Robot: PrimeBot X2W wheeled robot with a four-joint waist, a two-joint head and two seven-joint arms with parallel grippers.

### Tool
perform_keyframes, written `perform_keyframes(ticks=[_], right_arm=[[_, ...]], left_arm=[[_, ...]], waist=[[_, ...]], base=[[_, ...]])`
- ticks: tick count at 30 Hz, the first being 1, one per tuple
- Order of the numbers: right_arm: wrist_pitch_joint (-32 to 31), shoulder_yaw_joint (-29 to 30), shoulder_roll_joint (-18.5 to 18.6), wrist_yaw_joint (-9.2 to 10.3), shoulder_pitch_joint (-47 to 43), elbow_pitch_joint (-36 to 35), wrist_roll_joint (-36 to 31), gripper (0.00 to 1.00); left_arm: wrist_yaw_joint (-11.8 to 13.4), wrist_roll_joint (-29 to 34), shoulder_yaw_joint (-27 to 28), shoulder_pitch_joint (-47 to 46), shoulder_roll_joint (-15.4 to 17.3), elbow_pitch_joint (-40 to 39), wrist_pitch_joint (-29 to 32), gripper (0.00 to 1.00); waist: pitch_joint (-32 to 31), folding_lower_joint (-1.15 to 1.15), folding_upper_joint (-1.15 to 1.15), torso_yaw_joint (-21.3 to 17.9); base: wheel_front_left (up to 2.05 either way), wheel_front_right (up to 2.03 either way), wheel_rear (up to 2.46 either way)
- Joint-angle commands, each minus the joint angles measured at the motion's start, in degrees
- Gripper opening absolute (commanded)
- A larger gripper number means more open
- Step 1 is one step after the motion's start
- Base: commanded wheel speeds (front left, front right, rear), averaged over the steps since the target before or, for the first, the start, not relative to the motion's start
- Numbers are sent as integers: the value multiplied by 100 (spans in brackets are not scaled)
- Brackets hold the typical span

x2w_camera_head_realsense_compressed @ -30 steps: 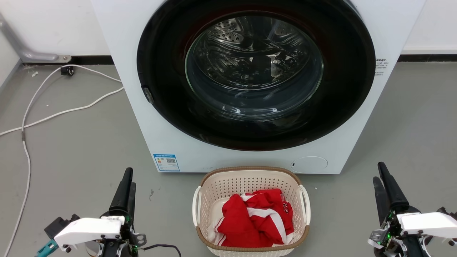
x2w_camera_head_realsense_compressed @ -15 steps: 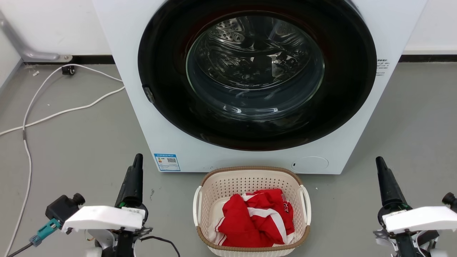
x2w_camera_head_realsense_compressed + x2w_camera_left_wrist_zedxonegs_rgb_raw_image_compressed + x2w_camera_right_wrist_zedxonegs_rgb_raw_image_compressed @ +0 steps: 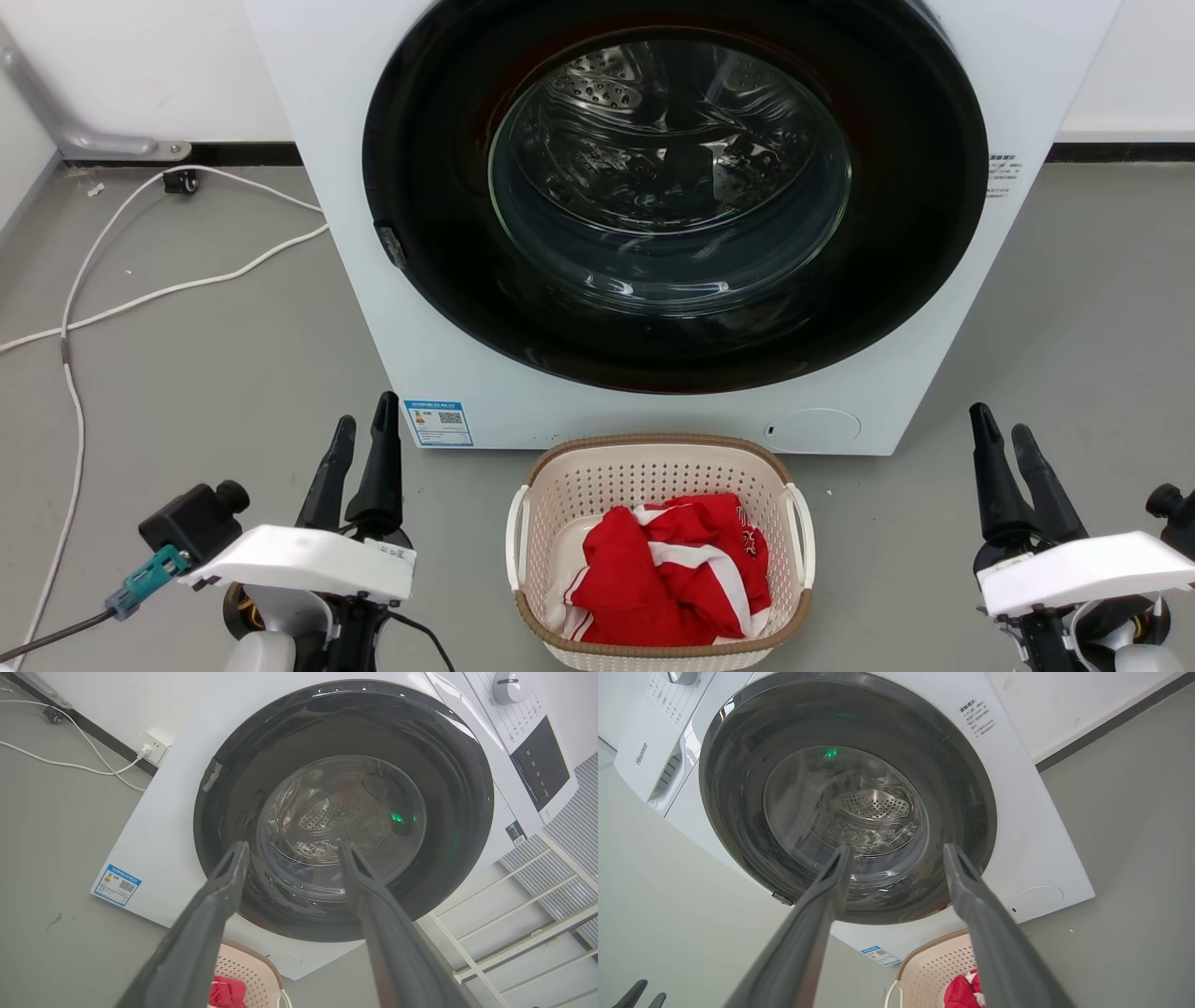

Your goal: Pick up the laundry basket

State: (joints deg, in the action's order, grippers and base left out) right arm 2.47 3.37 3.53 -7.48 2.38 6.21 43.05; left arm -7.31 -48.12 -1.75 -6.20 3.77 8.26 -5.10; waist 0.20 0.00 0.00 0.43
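Since my left gripper [image 3: 364, 413] and right gripper [image 3: 998, 422] are wide open, both empty, I can go in. The basket [image 3: 653, 441] sits untouched on the floor between them, touching neither, just before the washer [image 3: 420, 373].

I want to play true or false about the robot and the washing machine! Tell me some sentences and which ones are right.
1. The laundry basket sits on the floor in front of the washer. True.
2. The basket is empty. False: red and white clothes lie in it.
3. The left gripper and the right gripper are both open. True.
4. The left gripper grips the basket's side. False: it is off to one side of the basket, apart from it and holding nothing.
5. A white cable lies on the floor beside the washer. True.
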Motion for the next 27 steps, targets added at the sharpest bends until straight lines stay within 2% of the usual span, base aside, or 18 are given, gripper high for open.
perform_keyframes(ticks=[1, 11, 27], right_arm=[[-6, -11, 4, -2, 46, -149, -305, 100], [-106, -34, -9, -1, -36, -341, -1304, 100], [-195, -32, -29, -1, -118, -477, -2461, 100]], left_arm=[[21, 305, -47, -146, 56, -42, -68, 100], [131, 1219, -217, -252, 133, 157, -230, 100], [258, 2234, -391, -399, 184, 372, -460, 100]], waist=[[2, 0, 0, 1], [16, 0, 0, 19], [27, 0, 0, 42]], base=[[0, 0, 0], [0, 0, 0], [0, 0, 0]])
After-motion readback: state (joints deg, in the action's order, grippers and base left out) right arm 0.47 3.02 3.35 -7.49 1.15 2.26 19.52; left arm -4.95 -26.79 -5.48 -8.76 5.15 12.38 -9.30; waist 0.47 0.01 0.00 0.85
